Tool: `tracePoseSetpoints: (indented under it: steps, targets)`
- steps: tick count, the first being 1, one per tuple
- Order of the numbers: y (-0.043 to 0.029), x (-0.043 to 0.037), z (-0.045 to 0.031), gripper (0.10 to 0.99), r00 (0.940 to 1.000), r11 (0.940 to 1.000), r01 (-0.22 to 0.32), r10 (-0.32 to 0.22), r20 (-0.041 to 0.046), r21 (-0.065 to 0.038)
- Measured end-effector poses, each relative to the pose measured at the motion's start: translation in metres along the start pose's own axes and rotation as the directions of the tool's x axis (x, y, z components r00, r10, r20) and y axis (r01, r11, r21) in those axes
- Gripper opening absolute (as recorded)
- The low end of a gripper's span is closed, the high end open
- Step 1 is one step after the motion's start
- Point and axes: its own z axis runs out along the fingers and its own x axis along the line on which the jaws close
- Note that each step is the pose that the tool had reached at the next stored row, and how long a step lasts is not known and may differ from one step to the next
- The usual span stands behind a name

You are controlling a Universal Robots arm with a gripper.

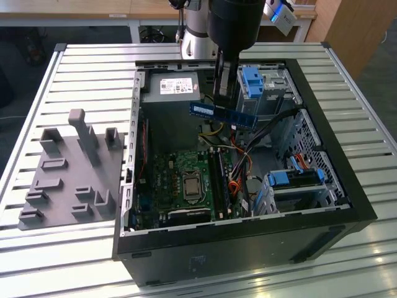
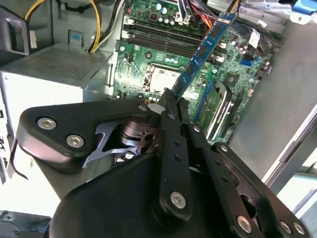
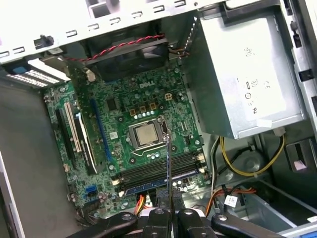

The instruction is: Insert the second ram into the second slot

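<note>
The second ram [image 1: 222, 115], a thin dark-blue board with a white label, hangs level above the open computer case [image 1: 322, 180], over its back half. My gripper [image 1: 224, 102] comes down from above and is shut on the stick's upper edge near its middle. In the second wrist view the ram [image 2: 203, 54] reaches out from my gripper [image 2: 171, 99] over the green motherboard [image 2: 148, 79]. In the first wrist view the ram [image 3: 168, 163] appears edge-on, above the row of long black memory slots [image 3: 158, 173], with my gripper [image 3: 168, 210] behind it. The same slots [image 1: 218, 177] lie lower down in the case.
A silver power supply [image 1: 177, 87] fills the case's back corner. The processor socket [image 1: 191, 186] sits beside the slots. Bright blue drive-bay latches [image 1: 251, 77] and loose cables [image 1: 242, 161] crowd the exterior view's right. A grey fixture plate [image 1: 68, 174] lies outside the case.
</note>
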Motion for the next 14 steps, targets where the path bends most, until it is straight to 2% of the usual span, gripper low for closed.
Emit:
tracePoseSetpoints:
  steps: [7,14]
  targets:
    - [0.0,0.0,0.0002,0.137,0.9976,0.9976,-0.069,0.069,0.001,0.001]
    - [0.0,0.0,0.0005,0.137,0.9886,0.9886,-0.15,0.15,0.0023,0.002]
